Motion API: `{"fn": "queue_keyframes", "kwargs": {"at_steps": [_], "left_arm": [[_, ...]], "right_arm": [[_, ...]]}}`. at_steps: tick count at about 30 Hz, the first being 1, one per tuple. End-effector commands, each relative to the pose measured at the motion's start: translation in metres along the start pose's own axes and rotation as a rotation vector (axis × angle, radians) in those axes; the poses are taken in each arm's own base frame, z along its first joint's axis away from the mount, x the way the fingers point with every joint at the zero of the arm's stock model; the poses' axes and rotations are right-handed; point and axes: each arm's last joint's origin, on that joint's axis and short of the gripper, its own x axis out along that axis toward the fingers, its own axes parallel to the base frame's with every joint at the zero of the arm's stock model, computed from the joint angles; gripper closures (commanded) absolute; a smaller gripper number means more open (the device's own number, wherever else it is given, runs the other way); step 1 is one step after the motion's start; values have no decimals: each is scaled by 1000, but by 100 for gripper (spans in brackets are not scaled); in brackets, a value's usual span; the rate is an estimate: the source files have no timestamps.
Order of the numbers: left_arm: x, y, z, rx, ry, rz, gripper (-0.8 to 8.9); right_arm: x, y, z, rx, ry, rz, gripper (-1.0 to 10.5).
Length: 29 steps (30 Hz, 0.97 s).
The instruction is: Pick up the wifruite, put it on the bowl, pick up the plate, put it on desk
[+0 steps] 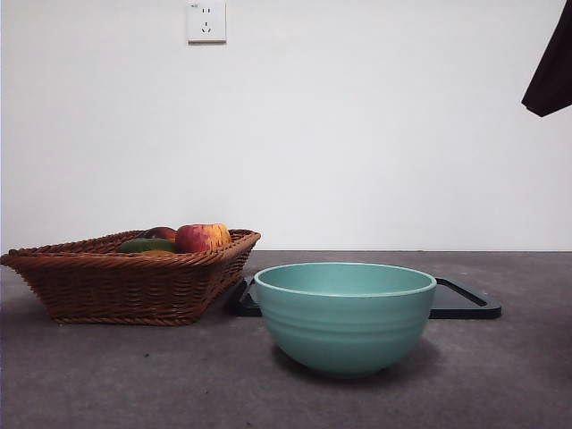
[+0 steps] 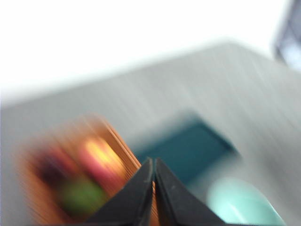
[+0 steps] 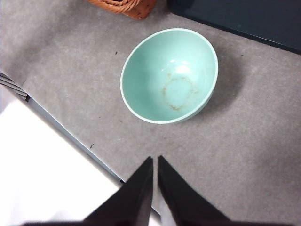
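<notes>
The left gripper [image 2: 154,162] has its 2 jaws pressed together, gripping nothing. Its view is badly blurred. Beyond the jaw tips lie the wicker basket [image 2: 70,174] to one side, with red, yellow and green fruit inside, the bowl [image 2: 244,205] to the other side, and the dark tray [image 2: 188,148] further out between them. The wifruite cannot be picked out in any view.

The right gripper [image 3: 155,161] also has its 2 jaws closed and empty. The bowl [image 3: 170,75] stands empty on the desk [image 3: 244,155], well ahead of those jaw tips, apart from them. In the front view the bowl [image 1: 345,313] stands just in front of the tray [image 1: 465,304], with the basket [image 1: 125,277] beside it holding an apple [image 1: 201,237].
</notes>
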Motion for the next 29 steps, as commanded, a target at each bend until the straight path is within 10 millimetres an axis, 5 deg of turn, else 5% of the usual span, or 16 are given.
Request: {"fn": "queue_keyframes", "kwargs": {"at_steps": [1,7,12,29], "left_arm": [[-20,5,8,62,-124,93,805],[-58,4,-2,185,-274,269,805],[-70,1,-33,211,-318,430,806],[-40,11,-172,73,-176,567,806]], "right_arm": [[-3,4,4,-25,-17,13,940],[-3,4,4,-25,-18,12,940],[-3,4,4,-25,-17,13,940],[-3,4,4,-25,-19,13,940]]}}
